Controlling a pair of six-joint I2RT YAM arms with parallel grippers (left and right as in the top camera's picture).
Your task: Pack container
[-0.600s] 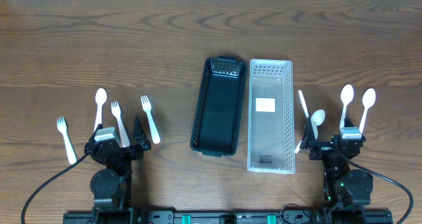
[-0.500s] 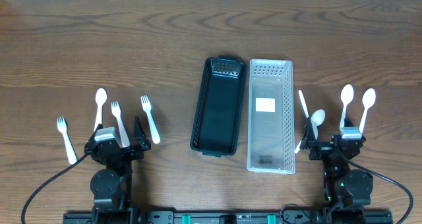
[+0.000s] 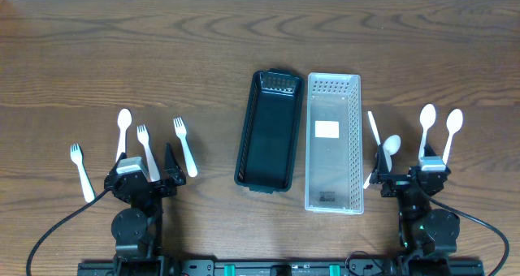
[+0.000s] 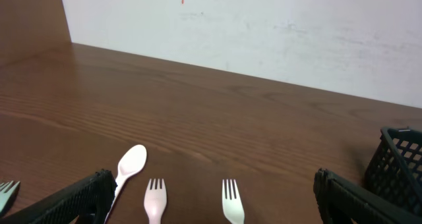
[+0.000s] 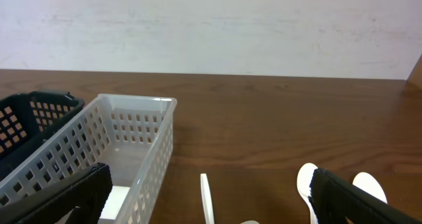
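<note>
**2 open grippers waiting among plastic cutlery, 2 baskets between them**

The left gripper is hovering above the table at the near edge with its jaws spread wide, gripping nothing. In its wrist view, the 2 black fingers are framing wood and utensil tips. The right gripper is standing just as wide and just as empty, its fingers showing at the lower corners of its own wrist view.

Around the left gripper, white cutlery is lying flat on the brown wooden table. The middle fork is running its handle under the gripper. The left spoon is lying just beside that fork, and the outer fork is lying further out. The inner fork is lying on the side toward the baskets.

Around the right gripper, the tall spoon and the outermost spoon are lying side by side, their handles reaching the gripper. The angled spoon is lying on the basket side. Next to it is a slim white utensil (too small to identify).

In the middle of the table, between the 2 grippers, the black basket and the clear basket are lying side by side lengthwise. I cannot tell whether their long walls are touching. A white label is showing on the clear basket's floor.
</note>
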